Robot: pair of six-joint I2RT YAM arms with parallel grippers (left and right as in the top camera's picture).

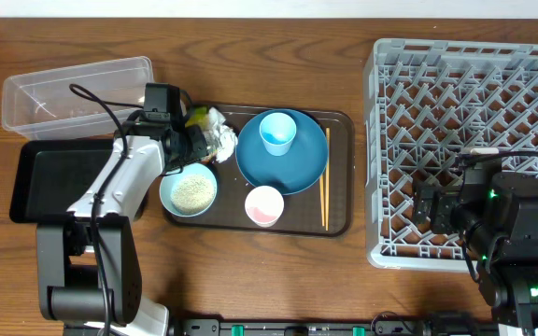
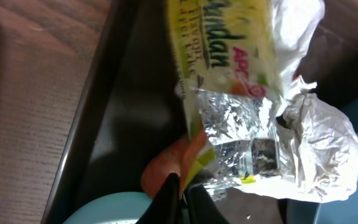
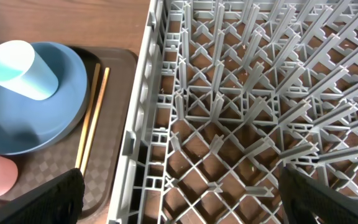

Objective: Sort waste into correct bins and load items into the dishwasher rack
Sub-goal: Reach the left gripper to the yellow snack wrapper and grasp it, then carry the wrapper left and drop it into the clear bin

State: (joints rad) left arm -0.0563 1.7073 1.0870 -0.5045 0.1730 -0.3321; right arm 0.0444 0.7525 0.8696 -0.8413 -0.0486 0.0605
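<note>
The yellow-green printed wrapper point(image 2: 219, 43), foil side showing, lies on the brown serving tray point(image 1: 339, 126) beside crumpled white paper point(image 2: 322, 146) and an orange carrot piece point(image 2: 160, 171). My left gripper point(image 2: 183, 190) is shut, pinching the wrapper's lower edge next to the carrot; overhead it is at the tray's left end point(image 1: 191, 140). The pale-teal bowl point(image 1: 189, 189) holds rice. The dark-blue dish point(image 1: 297, 163) carries the light-blue cup point(image 1: 276, 133). The pink cup point(image 1: 263, 205) and chopsticks point(image 1: 324, 191) lie on the tray. My right gripper point(image 3: 185, 199) is open and empty over the dishwasher rack point(image 1: 474, 103).
The clear tub point(image 1: 73, 89) stands at the back left, with the black tray point(image 1: 49, 177) in front of it under my left arm. The rack's front-left wall point(image 3: 138, 124) runs close beside the serving tray and chopsticks point(image 3: 92, 118).
</note>
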